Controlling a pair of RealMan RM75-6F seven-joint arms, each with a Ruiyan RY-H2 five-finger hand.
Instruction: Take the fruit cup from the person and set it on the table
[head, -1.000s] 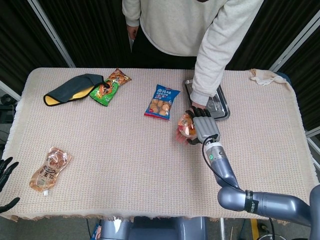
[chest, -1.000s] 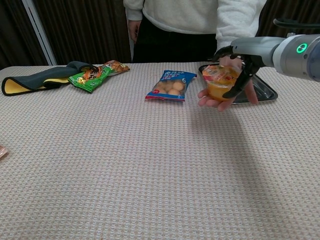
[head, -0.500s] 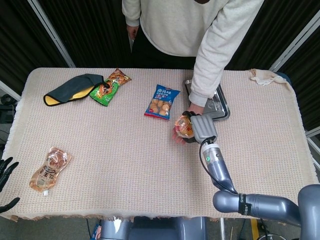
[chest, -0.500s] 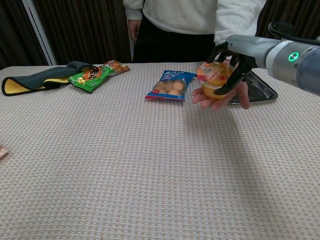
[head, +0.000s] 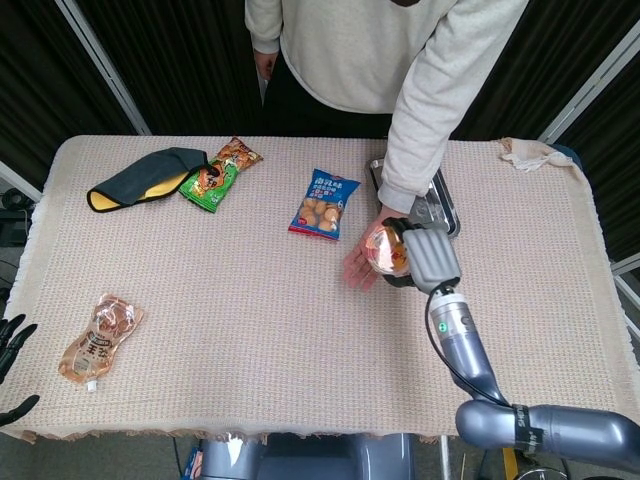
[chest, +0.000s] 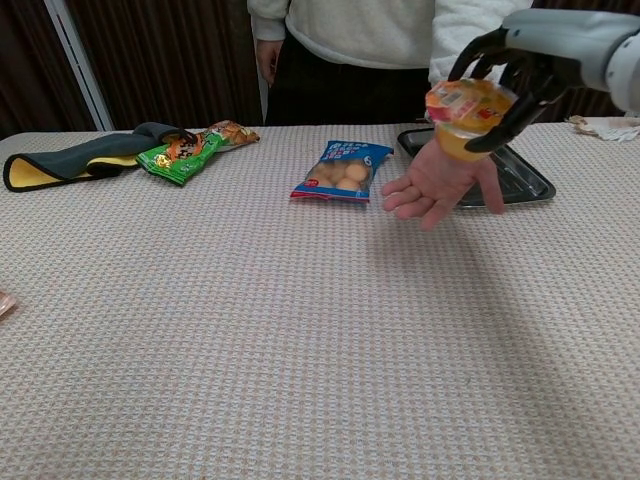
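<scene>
Right hand (chest: 510, 75) at upper right of the chest view, dark fingers wrapped around the fruit cup (chest: 468, 115), gripping it. Cup held in the air, tilted, clear of the person's open palm (chest: 440, 185) just below it. In the head view, same cup (head: 386, 250) right of centre, beside the grey back of the hand (head: 425, 257). Left hand (head: 10, 345) only partly seen at the lower left edge of the head view, fingers apart, holding nothing. Behind the palm, a metal tray (chest: 520, 175) on the woven tablecloth (chest: 250, 330). Blue snack bag (chest: 344, 170) at upper centre. Green snack packet (chest: 180, 155) and dark cloth with yellow lining (chest: 70, 160) at upper left. Clear pouch (head: 98, 338) at lower left of the head view.
</scene>
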